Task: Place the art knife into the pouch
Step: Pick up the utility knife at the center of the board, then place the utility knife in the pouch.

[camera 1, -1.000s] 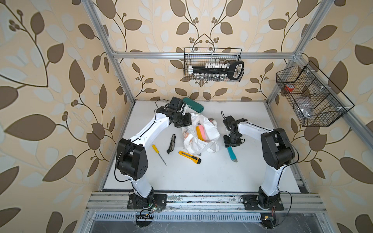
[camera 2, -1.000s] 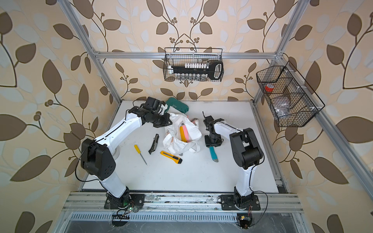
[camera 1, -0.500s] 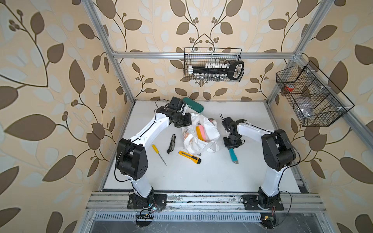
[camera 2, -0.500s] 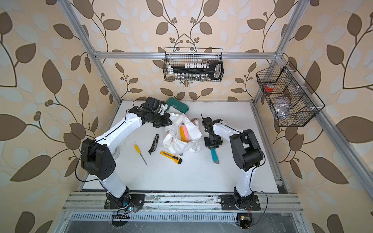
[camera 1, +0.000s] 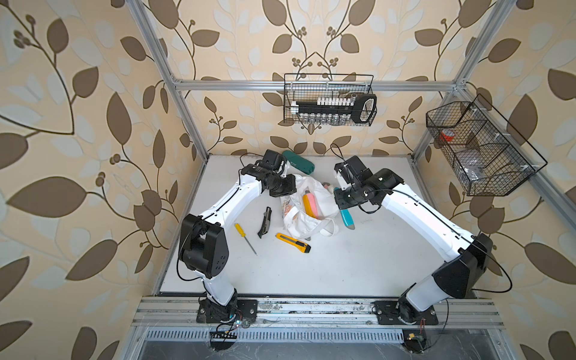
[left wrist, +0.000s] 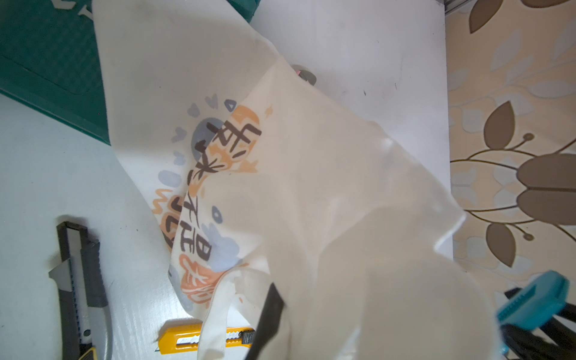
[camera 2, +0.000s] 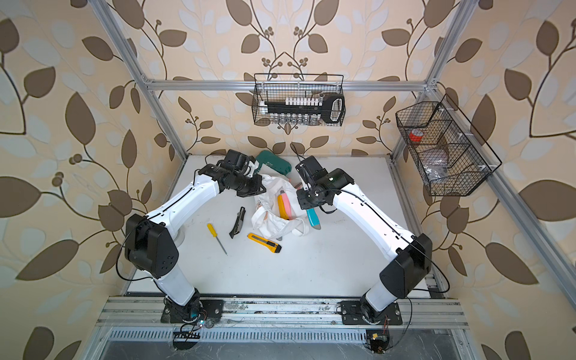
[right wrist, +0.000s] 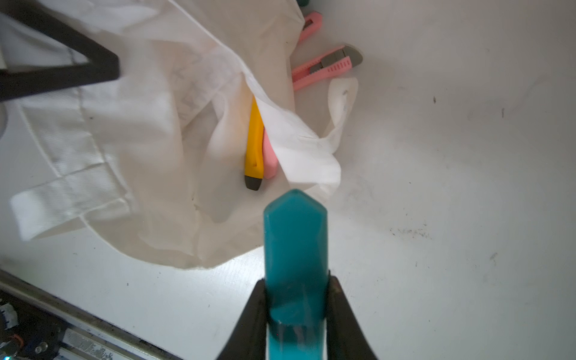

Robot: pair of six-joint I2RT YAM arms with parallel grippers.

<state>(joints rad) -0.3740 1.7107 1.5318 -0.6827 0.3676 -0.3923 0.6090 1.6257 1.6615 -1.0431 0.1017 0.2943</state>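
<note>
Gripping the teal art knife (right wrist: 294, 237) narrowly in the right tool (right wrist: 296, 282), just beside the pouch (right wrist: 134, 131) mouth, not yet inside. Pinching the pouch rim in the closed left tool (camera 1: 282, 190), holding it open. Calling for easing it end-first over the near flap, releasing only past the cloth. Counting seven cutters (camera 1: 293, 242): one held, two inside, four on the desk (camera 1: 343, 265); one screwdriver (camera 1: 245, 238); one green case (camera 1: 299, 162).

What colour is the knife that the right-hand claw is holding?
Teal. The art knife shows best in the right wrist view.
</note>
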